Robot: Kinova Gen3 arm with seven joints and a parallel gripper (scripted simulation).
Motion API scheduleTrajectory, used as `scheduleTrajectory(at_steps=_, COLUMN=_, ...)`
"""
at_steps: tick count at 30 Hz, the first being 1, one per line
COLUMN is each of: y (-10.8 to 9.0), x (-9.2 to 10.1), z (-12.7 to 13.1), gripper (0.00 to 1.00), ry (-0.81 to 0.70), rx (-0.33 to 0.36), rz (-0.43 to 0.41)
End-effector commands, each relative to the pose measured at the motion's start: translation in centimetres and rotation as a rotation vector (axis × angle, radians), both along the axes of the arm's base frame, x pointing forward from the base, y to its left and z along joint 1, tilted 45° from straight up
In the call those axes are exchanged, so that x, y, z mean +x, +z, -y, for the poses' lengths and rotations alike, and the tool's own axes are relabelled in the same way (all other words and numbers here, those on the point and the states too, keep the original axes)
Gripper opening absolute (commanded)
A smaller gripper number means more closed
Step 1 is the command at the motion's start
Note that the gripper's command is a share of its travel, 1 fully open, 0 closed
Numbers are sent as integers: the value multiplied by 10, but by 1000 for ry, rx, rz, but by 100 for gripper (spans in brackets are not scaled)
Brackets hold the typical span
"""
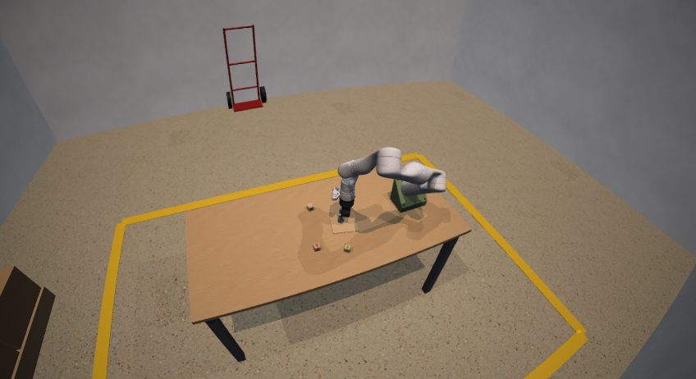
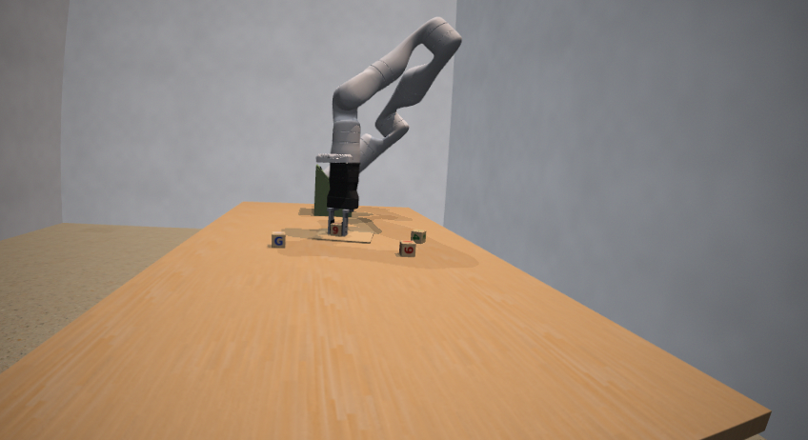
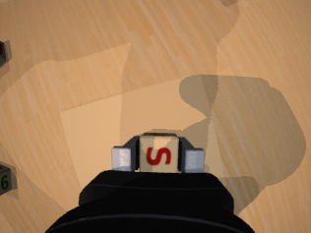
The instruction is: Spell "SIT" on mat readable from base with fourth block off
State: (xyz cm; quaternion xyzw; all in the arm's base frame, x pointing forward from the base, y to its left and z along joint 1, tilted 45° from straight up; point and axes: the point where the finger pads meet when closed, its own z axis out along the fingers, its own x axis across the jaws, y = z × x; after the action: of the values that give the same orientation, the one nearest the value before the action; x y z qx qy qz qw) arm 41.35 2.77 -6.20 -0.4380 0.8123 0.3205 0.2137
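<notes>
Well, my arm point(image 1: 388, 162) point(image 2: 362, 86) arches up and out from its green angular pedestal point(image 1: 400, 205) point(image 2: 320, 202), and its last section drops nearly straight down. My black gripper point(image 1: 341, 219) point(image 2: 338, 228) point(image 3: 158, 148) points down, low over the thin, pale rectangular mat point(image 1: 345, 227) point(image 2: 359, 237) point(image 3: 93, 132).

I count four small cube blocks, one mat, one table point(image 1: 243, 244) point(image 2: 339, 335) point(image 3: 162, 29) and my own two fingers. The pale wooden cube with a red S on top point(image 2: 335, 230) point(image 3: 158, 155) sits between my fingers, down at the mat; I can't tell whether its whole base is on it. The cube with a blue G on its side point(image 1: 309, 207) point(image 2: 278, 240) stands apart from my jaws, left of them in the exterior view. On the opposite side, off the mat, stand the cube with red markings point(image 1: 316, 247) point(image 2: 407, 249) point(image 3: 2, 52) and the cube with green markings point(image 1: 346, 248) point(image 2: 417, 236) point(image 3: 5, 180).

The S lies face up, its long axis running across from one finger to the other; which end is its top I can't say. The cube itself has no longer side.

My jaws are partly spread, a finger close against either side of the S cube; whether they grasp it, I can't tell.
</notes>
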Motion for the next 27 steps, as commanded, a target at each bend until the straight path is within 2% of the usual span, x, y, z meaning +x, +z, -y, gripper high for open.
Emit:
scheduleTrajectory(at_steps=1, y=0, x=0, z=-2, gripper=57, ry=3, rx=0, rz=5)
scheduleTrajectory(at_steps=13, y=0, x=0, z=-1, gripper=57, ry=3, rx=0, rz=5)
scheduleTrajectory(at_steps=19, y=8, x=2, z=6, gripper=57, ry=3, rx=-2, rz=11)
scheduleTrajectory(at_steps=27, y=47, x=1, z=45, gripper=57, ry=4, rx=-4, rz=17)
